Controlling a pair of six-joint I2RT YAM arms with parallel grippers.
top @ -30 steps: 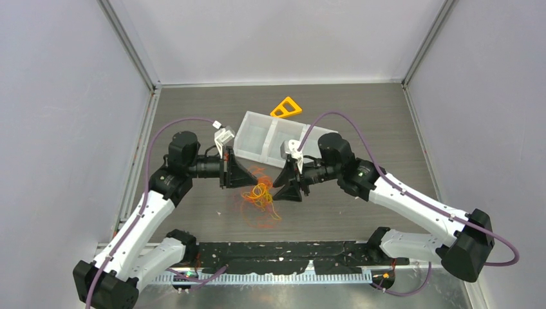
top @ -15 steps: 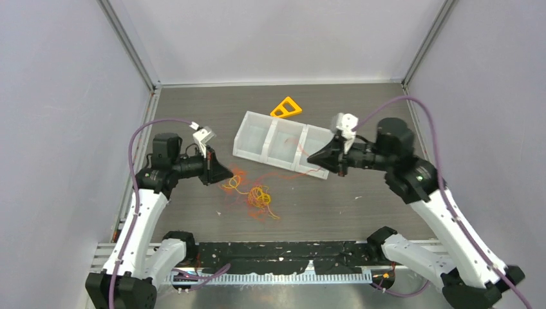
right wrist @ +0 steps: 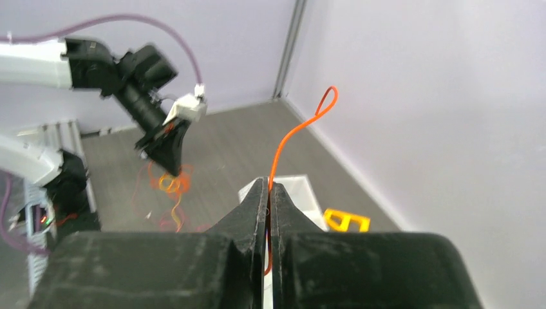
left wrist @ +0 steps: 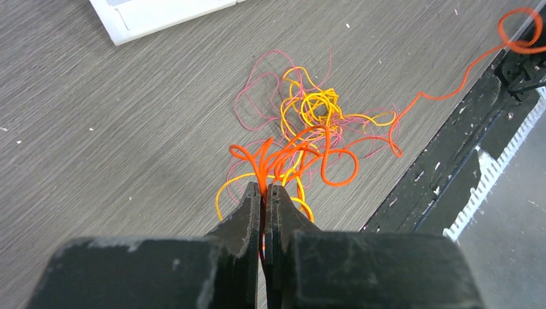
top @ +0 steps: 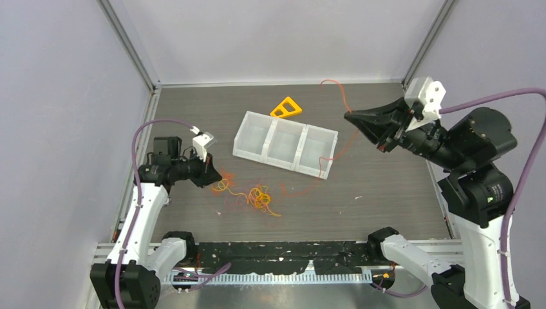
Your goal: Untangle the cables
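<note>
**Bench** (top: 386, 193): dark wood grain, with walls on three sides.

**Right gripper** (top: 348, 116): held high over the far right of the bench. Its jaws are closed on one orange-red strand (top: 341, 145), which runs down past the tray's near right corner to the heap. The strand's free end loops beyond the fingertips.

**Left gripper** (top: 219, 182): low at the left, jaws pinched on orange loops at the heap's left edge.

**Tray** (top: 241, 134): white, three compartments, mid-bench.

**Cables** (top: 257, 196): red and yellow curls lying in a loose heap on the bench in front of the tray.

**Triangle** (top: 286, 107): yellow, just behind the tray.
</note>
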